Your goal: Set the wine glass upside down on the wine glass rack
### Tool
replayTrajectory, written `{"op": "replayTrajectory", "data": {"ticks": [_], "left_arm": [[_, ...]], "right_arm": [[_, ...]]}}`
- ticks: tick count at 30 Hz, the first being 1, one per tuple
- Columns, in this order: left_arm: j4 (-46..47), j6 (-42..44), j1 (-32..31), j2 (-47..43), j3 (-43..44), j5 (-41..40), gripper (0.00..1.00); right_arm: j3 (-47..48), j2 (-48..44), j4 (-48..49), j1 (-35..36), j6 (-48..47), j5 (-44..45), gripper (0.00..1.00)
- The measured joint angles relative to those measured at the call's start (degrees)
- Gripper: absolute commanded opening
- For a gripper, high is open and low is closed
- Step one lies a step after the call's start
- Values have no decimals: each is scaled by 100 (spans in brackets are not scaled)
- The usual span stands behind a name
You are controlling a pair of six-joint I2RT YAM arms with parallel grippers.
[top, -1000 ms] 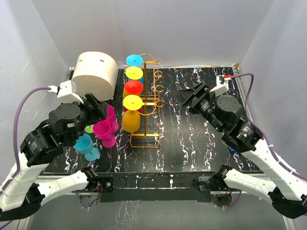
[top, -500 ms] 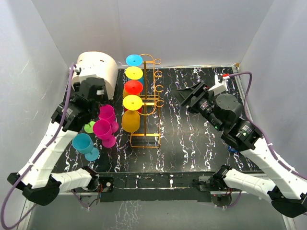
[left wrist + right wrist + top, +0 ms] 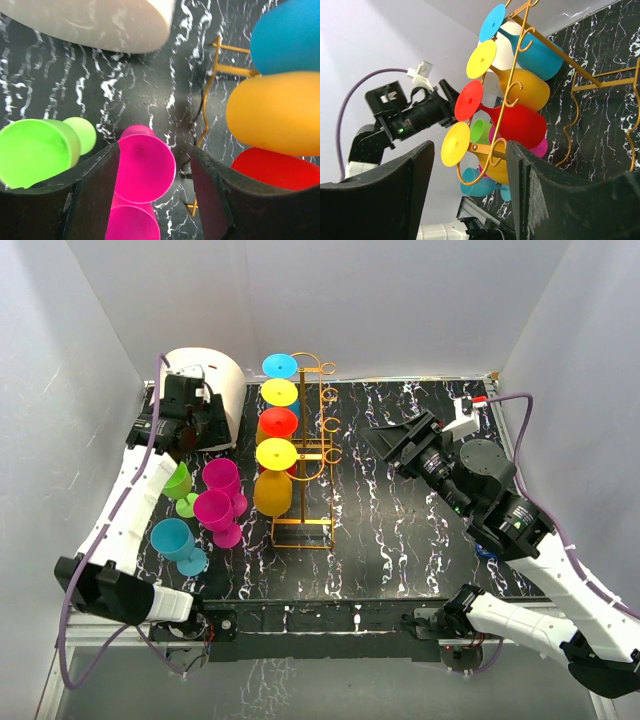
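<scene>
The golden wire rack (image 3: pixel 322 455) stands mid-table with a blue (image 3: pixel 280 366), a yellow (image 3: pixel 279 392), a red (image 3: pixel 278 422) and another yellow glass (image 3: pixel 276 454) hanging upside down on its left side. Two magenta glasses (image 3: pixel 222 480), a green one (image 3: pixel 178 482) and a cyan one (image 3: pixel 175 540) stand left of it. My left gripper (image 3: pixel 203 430) is open and empty, high above the far magenta glass (image 3: pixel 145 170), with the green glass (image 3: pixel 35 150) to its left. My right gripper (image 3: pixel 395 445) is open and empty, right of the rack (image 3: pixel 487 149).
A cream cylindrical container (image 3: pixel 205 385) stands at the far left corner, right behind my left gripper; it also shows in the left wrist view (image 3: pixel 95 22). The rack's wire base (image 3: pixel 231 69) lies right of the magenta glasses. White walls enclose the black marbled table (image 3: pixel 400 530).
My left arm has come down beside the cream container. The right arm has barely moved.
</scene>
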Motion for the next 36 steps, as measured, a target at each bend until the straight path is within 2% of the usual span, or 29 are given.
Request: {"op": "replayTrajectory", "data": {"ticks": [7, 15, 25, 32, 36], "left_arm": [[129, 131, 44, 365, -542, 986, 56], [120, 122, 42, 385, -1075, 1185, 50], [160, 127, 39, 448, -1351, 1209, 27], [103, 157, 39, 597, -1344, 1008, 0], [92, 190, 39, 597, -1261, 916, 0]], "right_arm": [[-205, -223, -68, 2, -2, 155, 57], [-205, -238, -151, 0, -15, 284, 58], [-264, -229, -184, 0, -33, 339, 57], [-258, -149, -260, 0, -184, 339, 57], [-258, -116, -284, 0, -225, 339, 57]]}}
